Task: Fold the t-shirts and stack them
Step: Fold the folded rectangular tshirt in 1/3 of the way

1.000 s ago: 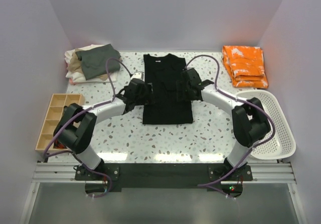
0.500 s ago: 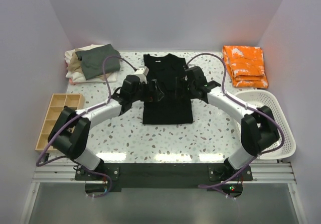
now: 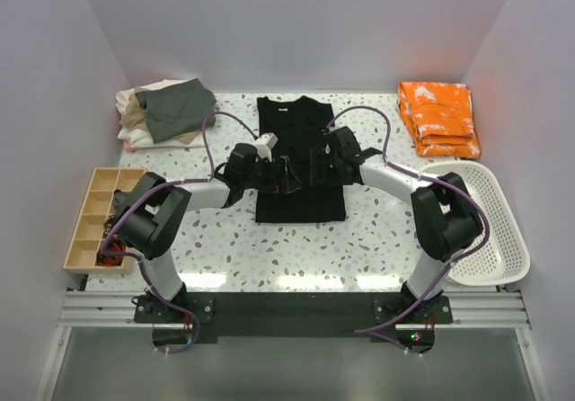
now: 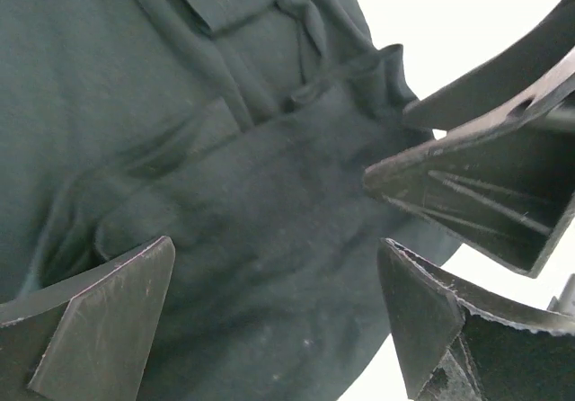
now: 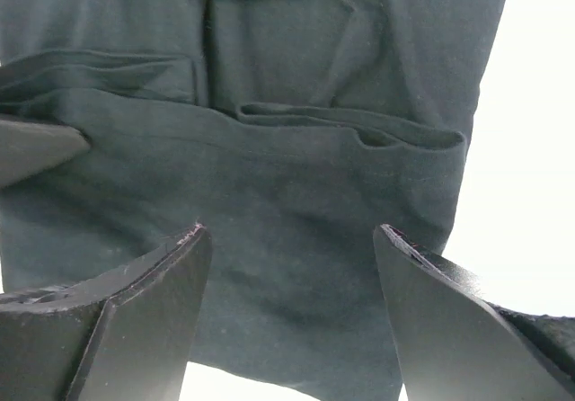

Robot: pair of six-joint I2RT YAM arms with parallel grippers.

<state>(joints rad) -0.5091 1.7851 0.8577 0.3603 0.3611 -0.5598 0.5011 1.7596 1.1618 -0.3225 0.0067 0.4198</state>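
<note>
Near the counter's (image 3: 377,230) middle, centred, we hold left gripper (image 4: 274,257) and right gripper (image 5: 289,230) unclenched and empty over the plain black cloth t-shirt (image 3: 299,199), sleeves tucked in. Next, we judge, pinch its hem and fold crosswise.

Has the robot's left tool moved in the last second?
Yes. The left tool has slid inward, away from the wooden tray, over the black t-shirt's middle.

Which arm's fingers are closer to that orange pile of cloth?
Right. The right gripper hovers over the black t-shirt, on the side facing the orange pile; the left gripper is beside it, farther off.
</note>
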